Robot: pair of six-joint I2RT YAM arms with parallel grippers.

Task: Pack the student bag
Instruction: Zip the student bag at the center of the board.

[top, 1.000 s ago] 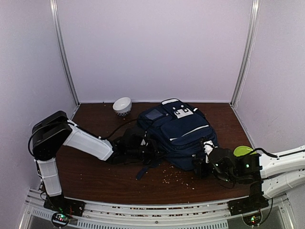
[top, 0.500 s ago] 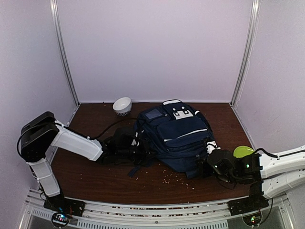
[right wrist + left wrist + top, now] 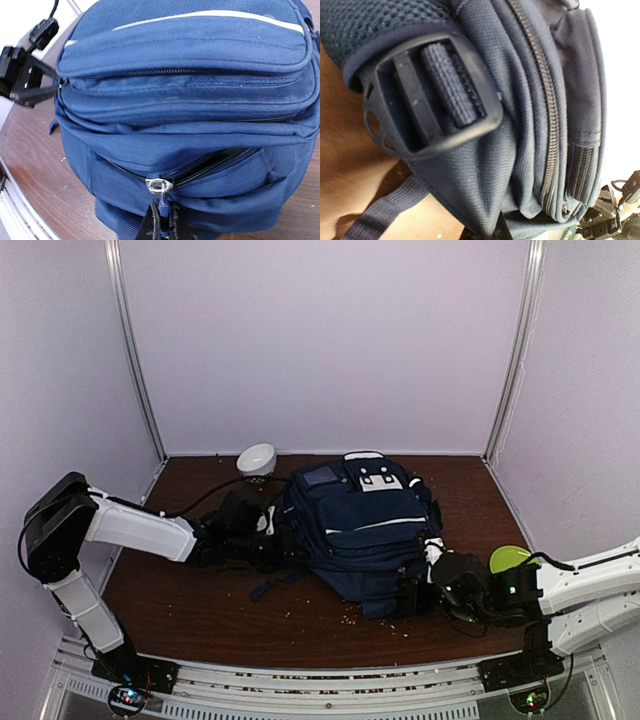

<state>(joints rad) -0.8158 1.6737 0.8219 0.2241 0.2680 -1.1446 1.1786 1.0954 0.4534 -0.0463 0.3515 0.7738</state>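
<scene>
Pinching small blue zipper tab [image 3: 160, 200] of large navy-blue fabric backpack [image 3: 360, 530], lower centre: right claw [image 3: 161, 222]; left claw [image 3: 272, 535] pressed together at backpack's left side, brown wooden table [image 3: 190, 600].

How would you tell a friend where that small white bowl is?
Start at the big navy backpack on the brown table. Look just past its far left corner, by the back wall. The bowl is the only small, round, white thing there.

Brown table [image 3: 190, 605] bears student bag [image 3: 365, 530], white bowl [image 3: 257, 460], crumbs [image 3: 350, 612].
</scene>
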